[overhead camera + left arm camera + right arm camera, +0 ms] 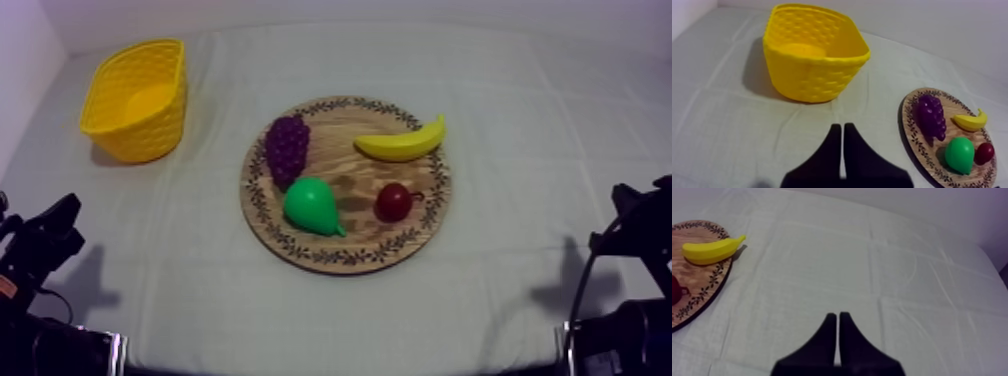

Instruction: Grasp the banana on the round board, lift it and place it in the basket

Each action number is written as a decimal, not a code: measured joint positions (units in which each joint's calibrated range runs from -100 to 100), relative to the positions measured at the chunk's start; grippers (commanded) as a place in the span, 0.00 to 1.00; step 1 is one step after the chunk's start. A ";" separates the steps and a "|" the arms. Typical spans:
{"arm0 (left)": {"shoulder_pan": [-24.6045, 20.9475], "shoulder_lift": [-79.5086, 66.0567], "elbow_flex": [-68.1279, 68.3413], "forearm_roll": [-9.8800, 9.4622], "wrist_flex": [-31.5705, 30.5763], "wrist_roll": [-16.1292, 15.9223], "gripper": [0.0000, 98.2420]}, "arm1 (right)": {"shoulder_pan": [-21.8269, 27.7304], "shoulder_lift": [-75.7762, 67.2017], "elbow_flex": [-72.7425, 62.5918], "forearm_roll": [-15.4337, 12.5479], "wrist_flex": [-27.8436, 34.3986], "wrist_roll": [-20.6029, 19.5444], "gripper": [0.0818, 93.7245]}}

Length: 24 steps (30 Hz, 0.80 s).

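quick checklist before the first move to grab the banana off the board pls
1. The banana lies on the wooden board, at its far right rim: ok.
2. The banana is apart from the grapes, the pear and the small red fruit: ok.
3. The yellow basket stands upright at the table's far left, nothing seen inside: ok.
4. The left pincer is open for a grasp: not ok, shut on nothing.
5. The right pincer is open for a grasp: not ok, shut on nothing.
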<state>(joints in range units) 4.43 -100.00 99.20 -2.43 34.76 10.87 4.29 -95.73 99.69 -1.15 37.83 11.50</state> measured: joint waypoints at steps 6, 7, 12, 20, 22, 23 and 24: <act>-0.89 0.00 0.51 0.13 -2.11 -1.38 0.00 | 0.00 0.00 0.00 0.00 0.08 0.00 0.00; -0.89 0.00 0.58 0.13 -1.81 -1.38 0.00 | 0.00 0.00 0.00 0.00 0.08 -0.03 0.00; -0.89 0.00 0.58 0.13 -1.96 -1.35 0.00 | 0.00 0.00 0.00 0.00 0.08 -0.03 0.00; -0.89 0.00 0.58 0.13 -1.96 -1.22 0.00 | 0.00 0.00 0.00 0.00 0.08 -0.03 0.00; -0.92 0.00 0.58 0.13 -1.96 -1.62 0.00 | 0.00 0.00 0.00 0.00 0.08 -0.03 0.00; -0.92 0.00 0.58 0.13 -1.96 -2.07 0.00 | 0.00 0.00 0.00 0.00 0.08 -0.03 0.00; -0.92 0.00 0.58 0.13 -1.96 -2.37 0.00 | 0.00 0.00 0.00 0.00 0.08 -0.03 0.00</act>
<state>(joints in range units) 3.51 -100.00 99.78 -2.30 32.80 8.50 4.29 -95.73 99.69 -1.15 37.91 11.48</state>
